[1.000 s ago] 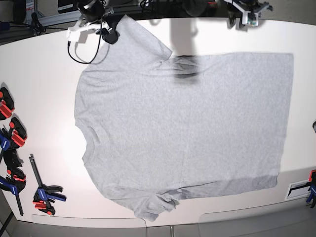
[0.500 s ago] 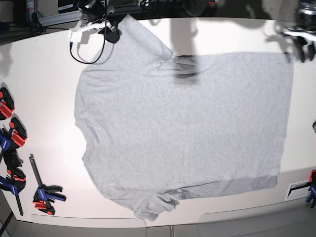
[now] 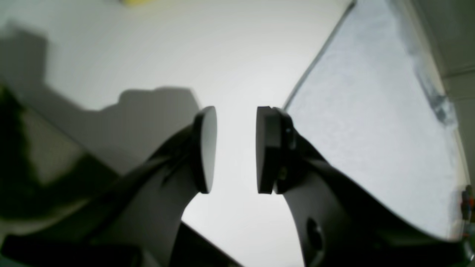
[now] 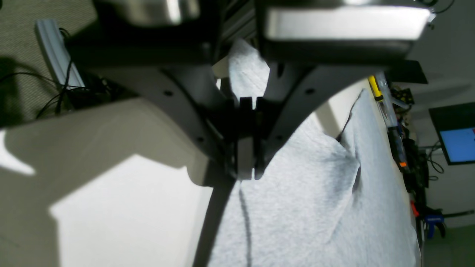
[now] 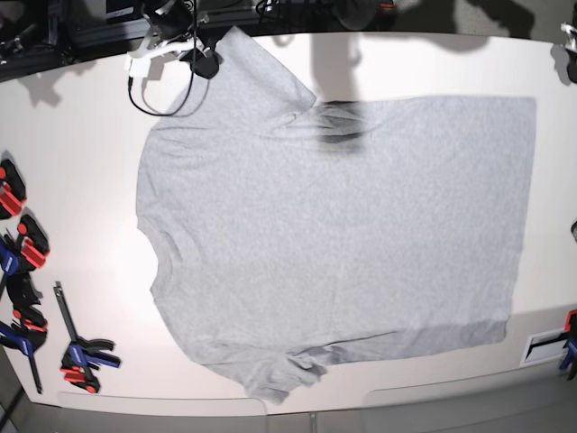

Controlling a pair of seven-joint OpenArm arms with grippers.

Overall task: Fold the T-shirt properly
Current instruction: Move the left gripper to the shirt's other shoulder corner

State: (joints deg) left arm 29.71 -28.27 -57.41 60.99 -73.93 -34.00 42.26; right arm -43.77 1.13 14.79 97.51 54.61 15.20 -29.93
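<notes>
The T-shirt (image 5: 334, 234) lies spread flat on the white table (image 5: 72, 180), plain grey side up, collar to the left and hem to the right. One sleeve points to the far edge, the other to the near edge. My left gripper (image 3: 235, 148) hangs open over bare table just beside the shirt's hem (image 3: 371, 129), with nothing between its jaws; the base view catches it only at the top right corner (image 5: 570, 41). My right gripper (image 4: 246, 167) is shut at the far sleeve's edge (image 4: 315, 204); I see no cloth pinched in it. It shows in the base view (image 5: 200, 63) too.
Red, blue and black clamps (image 5: 27, 298) lie along the table's left edge, and another clamp (image 5: 568, 343) sits at the right edge. A black cable (image 5: 149, 90) hangs in a loop from my right gripper's wrist near the far sleeve. A monitor (image 4: 456, 137) stands beyond the table.
My left gripper has swept rightward along the far edge to the top right corner of the base view. The right gripper and the shirt have stayed put.
</notes>
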